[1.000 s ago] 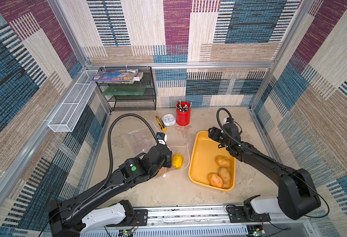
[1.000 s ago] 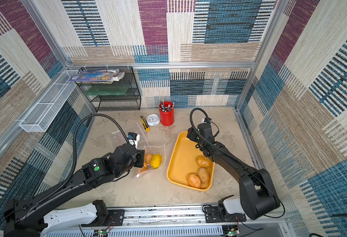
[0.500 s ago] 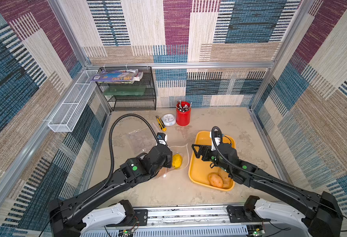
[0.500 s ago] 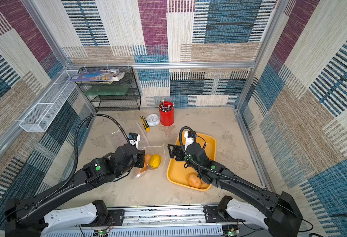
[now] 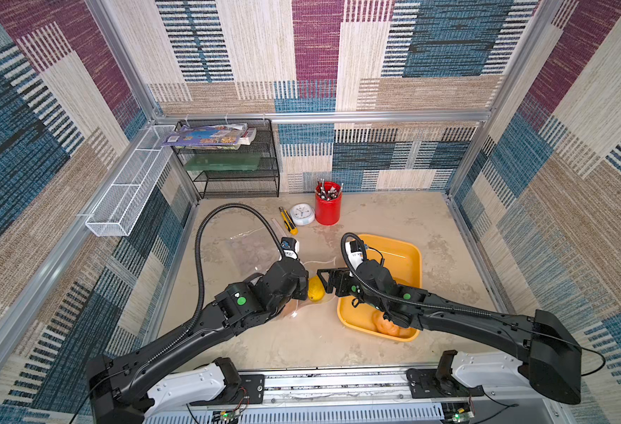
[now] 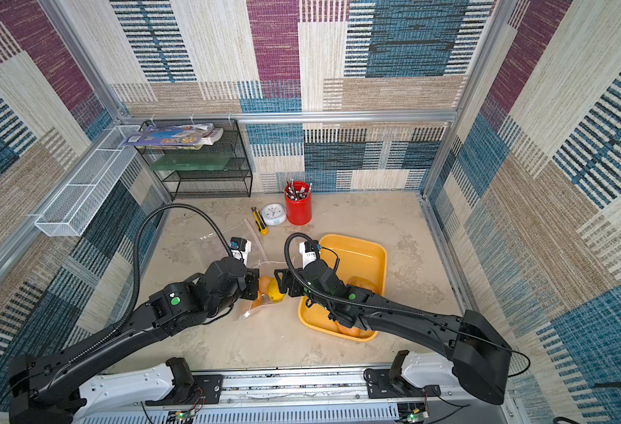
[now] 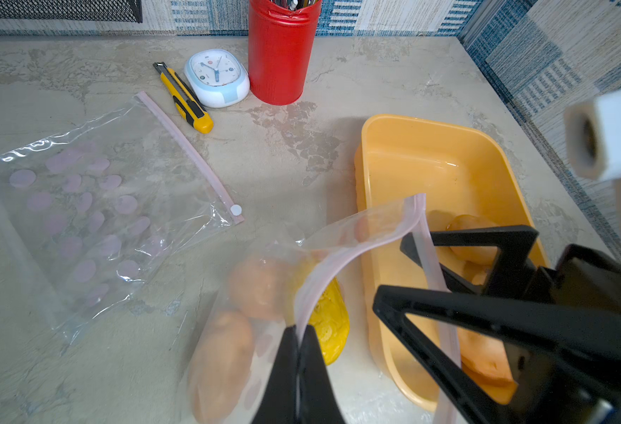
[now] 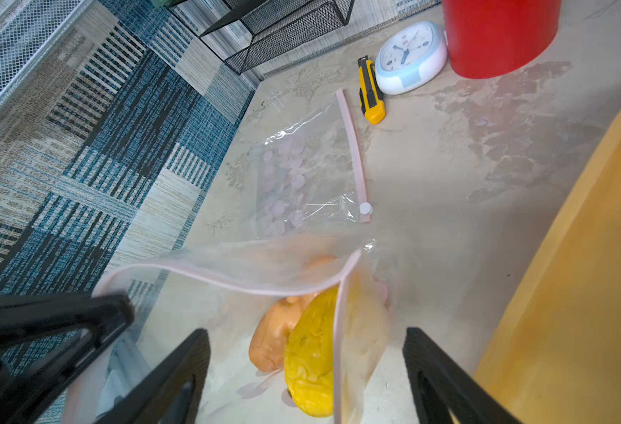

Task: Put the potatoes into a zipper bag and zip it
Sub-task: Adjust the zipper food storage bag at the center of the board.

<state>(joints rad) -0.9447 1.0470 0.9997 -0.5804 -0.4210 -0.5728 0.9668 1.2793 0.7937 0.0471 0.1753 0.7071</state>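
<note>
While left end effector (image 7: 298,332) pinches zipper bag (image 7: 338,251) rim, right end effector (image 8: 305,336) gapes, tray (image 5: 408,257) potatoes (image 5: 387,326) largely hidden.

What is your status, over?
Left pincer shut on zipper bag rim; right pincer open, empty, at mouth. Three potatoes bagged, rest in yellow tray. Nothing blocking.

On the table (image 5: 393,220), the tray (image 5: 400,264) sits right of the middle, with potatoes (image 5: 386,323) in its near end. Just left of the tray lies a bag (image 7: 257,290) with more potatoes inside, its mouth turned toward the tray. Behind that bag and a little to its left, a second bag (image 5: 253,249) lies flat. Farther back, near the rear wall, a knife (image 5: 288,221), a clock (image 5: 302,214) and a cup (image 5: 328,205) stand in a row from left to right. A rack (image 5: 235,172) fills the back left corner, with magazines (image 5: 209,135) on top. A basket (image 5: 129,194) hangs on the left wall.
</note>
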